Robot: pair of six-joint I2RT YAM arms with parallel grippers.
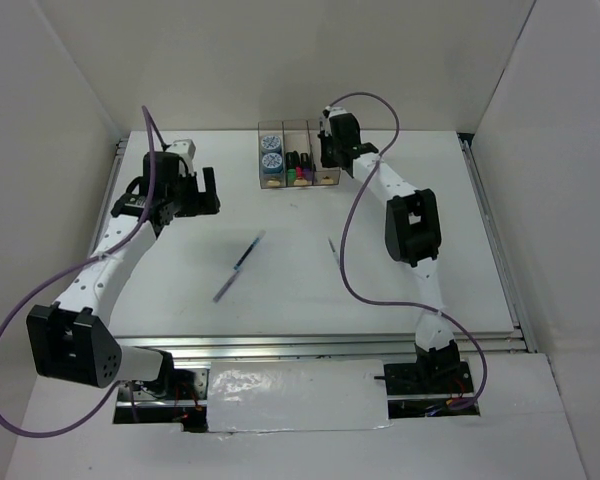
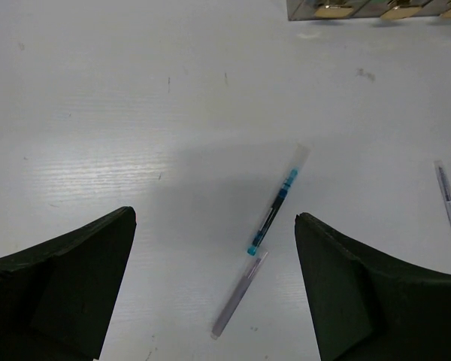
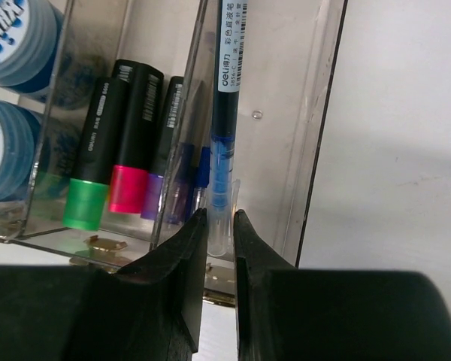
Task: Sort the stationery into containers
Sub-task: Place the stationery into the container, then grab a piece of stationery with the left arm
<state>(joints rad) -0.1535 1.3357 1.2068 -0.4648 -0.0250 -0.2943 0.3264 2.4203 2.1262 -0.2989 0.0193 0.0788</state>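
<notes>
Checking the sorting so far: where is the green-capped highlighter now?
In the right wrist view, the green-capped highlighter is in the middle box, left of the pink-capped highlighter; the tape rolls are one box further left.

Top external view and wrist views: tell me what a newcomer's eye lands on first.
The right gripper, shut on a blue pen, points it into the rightmost box of the containers at the far edge of the table. Highlighters stand in the middle box, tape rolls in the left. The left gripper hovers open over a loose pen mid-table.
</notes>
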